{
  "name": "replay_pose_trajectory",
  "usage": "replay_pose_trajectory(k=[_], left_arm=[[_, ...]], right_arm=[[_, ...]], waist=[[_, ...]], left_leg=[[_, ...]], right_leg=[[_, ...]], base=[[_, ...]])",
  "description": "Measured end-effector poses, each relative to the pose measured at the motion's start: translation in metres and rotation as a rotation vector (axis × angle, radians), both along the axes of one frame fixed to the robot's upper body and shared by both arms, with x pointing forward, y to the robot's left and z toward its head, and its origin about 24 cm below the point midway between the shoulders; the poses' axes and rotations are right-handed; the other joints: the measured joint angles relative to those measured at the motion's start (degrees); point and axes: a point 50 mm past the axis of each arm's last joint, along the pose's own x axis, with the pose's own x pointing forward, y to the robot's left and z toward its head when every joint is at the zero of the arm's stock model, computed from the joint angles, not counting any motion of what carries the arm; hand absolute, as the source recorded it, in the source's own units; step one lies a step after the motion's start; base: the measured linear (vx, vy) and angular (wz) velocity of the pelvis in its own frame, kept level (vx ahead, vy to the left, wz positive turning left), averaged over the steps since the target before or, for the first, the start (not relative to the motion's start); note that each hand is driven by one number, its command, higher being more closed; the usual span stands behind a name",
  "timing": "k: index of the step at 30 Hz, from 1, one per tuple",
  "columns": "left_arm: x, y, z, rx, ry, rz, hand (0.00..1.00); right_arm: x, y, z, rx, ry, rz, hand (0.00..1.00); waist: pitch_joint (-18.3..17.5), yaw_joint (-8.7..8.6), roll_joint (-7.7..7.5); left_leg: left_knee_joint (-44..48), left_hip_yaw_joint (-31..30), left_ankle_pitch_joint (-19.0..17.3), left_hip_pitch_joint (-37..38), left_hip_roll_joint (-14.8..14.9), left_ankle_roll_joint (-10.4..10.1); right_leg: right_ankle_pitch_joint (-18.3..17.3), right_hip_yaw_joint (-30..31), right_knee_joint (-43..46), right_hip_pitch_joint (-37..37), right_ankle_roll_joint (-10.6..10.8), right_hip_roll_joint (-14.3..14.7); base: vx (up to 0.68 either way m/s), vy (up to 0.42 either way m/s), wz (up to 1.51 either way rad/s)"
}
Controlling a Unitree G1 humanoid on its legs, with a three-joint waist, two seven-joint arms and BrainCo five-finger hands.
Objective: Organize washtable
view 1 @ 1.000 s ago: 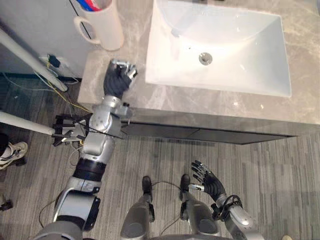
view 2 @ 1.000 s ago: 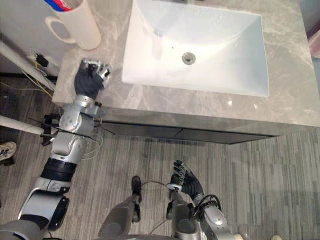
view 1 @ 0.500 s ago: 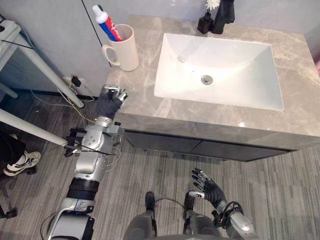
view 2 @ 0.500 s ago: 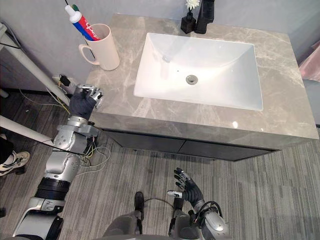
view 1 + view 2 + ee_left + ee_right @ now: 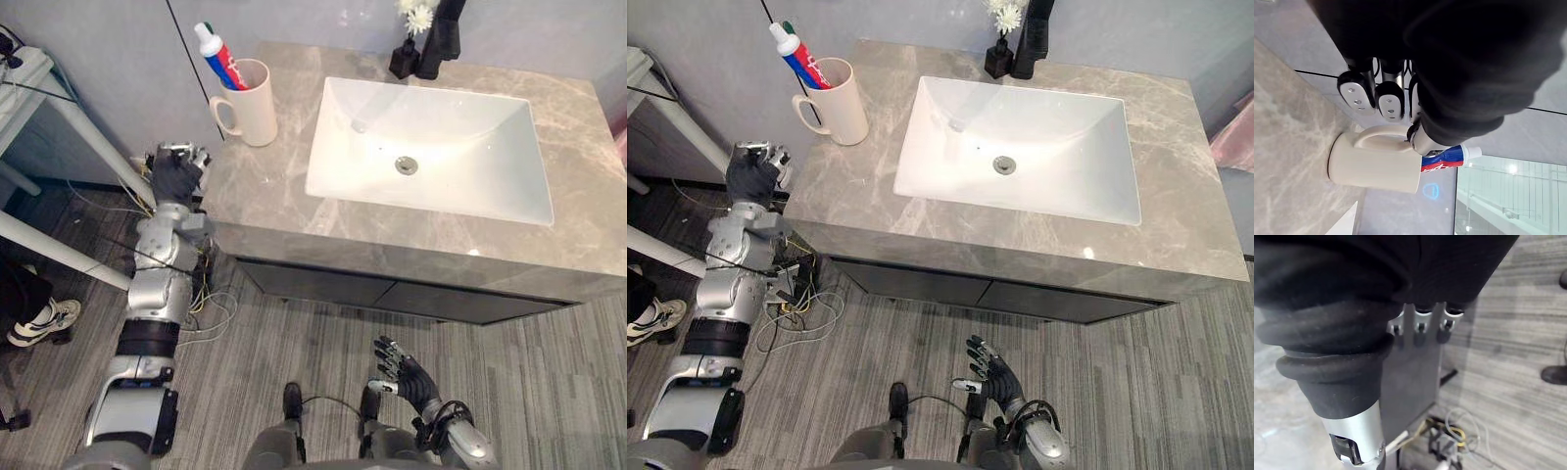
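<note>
Left hand [image 5: 177, 172] hangs just off the counter's [image 5: 260, 201] left edge, level with the mug [image 5: 251, 94] but apart from it. Its fingers [image 5: 1355, 93] are curled in and we see nothing in them. Right hand [image 5: 404, 370] is in front of the legs with fingers spread, idle.

The mug stands upright at the counter's back left corner. The toothpaste tube [image 5: 217, 51] leans inside it and the handle faces the left hand. The sink [image 5: 431, 147] is bare, with the tap [image 5: 443, 29] and a small vase [image 5: 404, 57] at the back.

Our read: the mug is the likely next target, though we can't be sure.
- Uncurl the fingers before going in, since a closed hand will only knock it.
- Come in over the left edge on the handle side and clear the counter's rim first.
- Keep the mug upright, because the tube sits loose and will tip out.
- Stay wide of the tube's cap.

Against the earlier frames:
- A second ago the left hand was over the counter, between the mug and the sink corner.
- Half a second ago it was at the front left edge, and now it's off the side.
- The fingers looked curled throughout.
- The camera has swung up, so more of the counter's back shows.
- The mug hasn't shifted on the counter, and the right hand is in the same spot.
</note>
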Motion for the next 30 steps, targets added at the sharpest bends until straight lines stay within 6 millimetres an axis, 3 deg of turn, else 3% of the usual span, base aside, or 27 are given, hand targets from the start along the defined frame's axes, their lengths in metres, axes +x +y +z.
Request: replay_pose_trajectory(k=[4,9,11,24,30], left_arm=[[0.009,-0.001,0.011,0.024,-0.001,0.011,1.0],[0.018,-0.004,0.045,0.072,-0.068,0.009,1.0],[0.018,-0.003,0.048,0.074,-0.076,0.012,1.0],[0.023,-0.012,0.086,0.058,-0.171,0.013,1.0],[0.022,-0.011,0.087,0.051,-0.18,0.025,1.0]], right_arm=[[0.001,0.0,0.001,-0.003,-0.004,-0.013,0.0],[0.006,0.003,0.008,0.01,-0.041,-0.021,0.0],[0.007,0.003,0.01,0.011,-0.052,-0.021,0.0],[0.016,-0.002,0.016,-0.007,-0.09,-0.052,0.0],[0.019,-0.005,0.02,-0.011,-0.112,-0.064,0.0]], waist=[[0.3,-0.45,-1.07],[2.48,-0.76,-3.17],[3.11,-1.0,-3.41],[8.89,-1.17,-3.55],[10.19,-1.2,-3.51]], left_leg=[[0.05,0.27,0.06,-0.27,0.07,0.0],[1.15,0.75,0.05,-1.95,0.07,0.0],[1.25,0.84,0.04,-1.94,0.06,-0.01],[2.41,1.55,0.02,-4.26,0.38,-0.01],[2.47,1.57,-0.03,-4.52,0.41,0.02]], right_leg=[[0.01,0.33,0.04,-0.38,-0.01,0.06],[0.08,0.91,1.03,-2.18,-0.1,-0.08],[0.08,0.99,1.14,-2.19,-0.11,-0.12],[0.23,1.77,2.44,-4.96,-0.34,-0.03],[0.23,1.77,2.51,-5.22,-0.35,-0.03]], base=[[0.02,0.006,-0.04],[-0.01,0.019,-0.04],[0.0,0.0,0.0],[0.01,0.004,-0.03],[0.0,0.0,0.0]])
